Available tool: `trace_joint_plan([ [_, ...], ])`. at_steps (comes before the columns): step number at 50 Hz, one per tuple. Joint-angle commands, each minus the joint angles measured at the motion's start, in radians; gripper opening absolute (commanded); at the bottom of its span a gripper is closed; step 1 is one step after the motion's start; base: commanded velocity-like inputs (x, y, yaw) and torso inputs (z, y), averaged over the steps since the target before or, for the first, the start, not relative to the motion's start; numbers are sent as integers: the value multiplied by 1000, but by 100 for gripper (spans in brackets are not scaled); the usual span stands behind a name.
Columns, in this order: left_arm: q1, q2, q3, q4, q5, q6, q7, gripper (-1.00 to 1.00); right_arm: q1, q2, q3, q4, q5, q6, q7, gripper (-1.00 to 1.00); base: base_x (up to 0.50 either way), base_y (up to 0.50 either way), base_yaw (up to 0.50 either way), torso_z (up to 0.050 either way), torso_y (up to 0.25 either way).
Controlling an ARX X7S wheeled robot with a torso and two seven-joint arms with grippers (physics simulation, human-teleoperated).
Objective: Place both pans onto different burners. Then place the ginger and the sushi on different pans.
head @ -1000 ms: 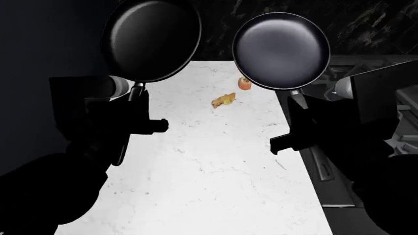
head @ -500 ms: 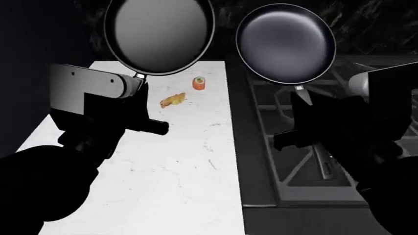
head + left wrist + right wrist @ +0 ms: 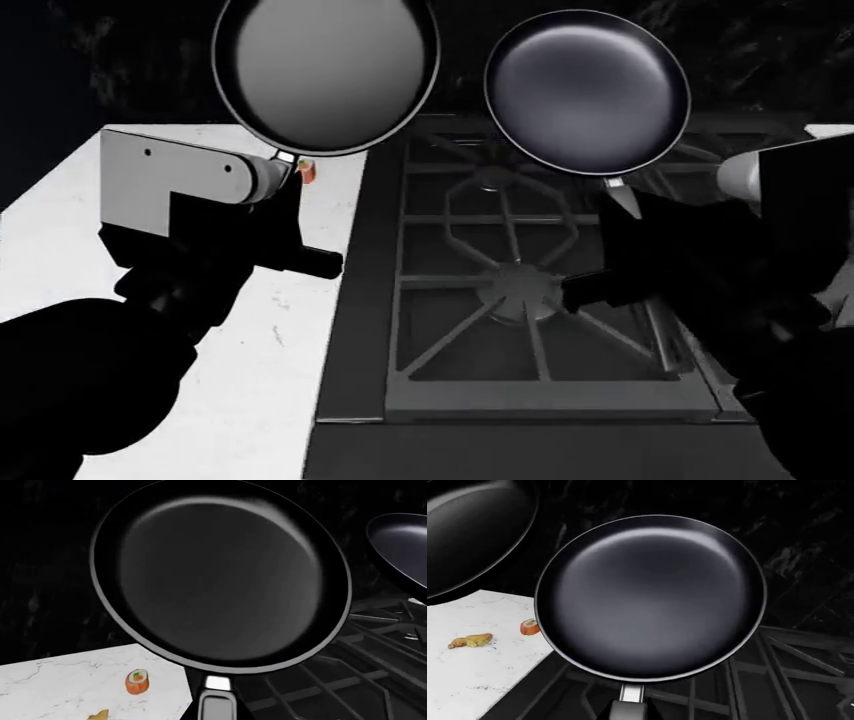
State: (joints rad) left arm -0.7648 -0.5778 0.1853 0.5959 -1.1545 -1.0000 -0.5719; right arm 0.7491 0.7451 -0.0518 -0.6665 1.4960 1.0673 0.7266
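Observation:
Both black pans hang in the air, tilted up and facing me. My left gripper (image 3: 282, 183) is shut on the handle of the left pan (image 3: 324, 70) (image 3: 220, 580), over the counter's right edge. My right gripper (image 3: 623, 207) is shut on the handle of the right pan (image 3: 587, 90) (image 3: 650, 597), above the stove. Two burners (image 3: 525, 287) (image 3: 491, 182) lie bare under their grates. The sushi (image 3: 137, 681) (image 3: 530, 627) rests on the counter, a sliver of it (image 3: 308, 172) showing by the left handle. The ginger (image 3: 471, 640) (image 3: 100, 715) lies beside it, hidden in the head view.
A white marble counter (image 3: 267, 330) lies left of the dark grey stove (image 3: 360, 300). A dark marbled wall (image 3: 761, 50) rises behind both. A bit of white counter (image 3: 830, 130) shows at the far right. The stove's grates (image 3: 774, 670) spread beneath the right pan.
The head view has swung right: the stove now fills the middle and the counter has slid left. Both pans stay held up in the same pose. The ginger has passed behind my left arm.

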Motion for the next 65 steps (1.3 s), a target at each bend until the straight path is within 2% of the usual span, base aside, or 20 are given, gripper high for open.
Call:
trace_joint_plan([
  [1, -21, -4, -29, 17, 18, 2, 3, -100, 9, 9, 36, -18, 1, -9, 30, -100, 0, -500, 0, 0, 0],
  [44, -18, -14, -31, 31, -18, 3, -21, -100, -11, 39, 37, -53, 44, -20, 40, -100, 0, -496, 0, 1, 3],
  [65, -32, -32, -40, 33, -63, -14, -39, -100, -67, 78, 66, -76, 27, -33, 21, -100, 0, 0, 0, 1, 3],
])
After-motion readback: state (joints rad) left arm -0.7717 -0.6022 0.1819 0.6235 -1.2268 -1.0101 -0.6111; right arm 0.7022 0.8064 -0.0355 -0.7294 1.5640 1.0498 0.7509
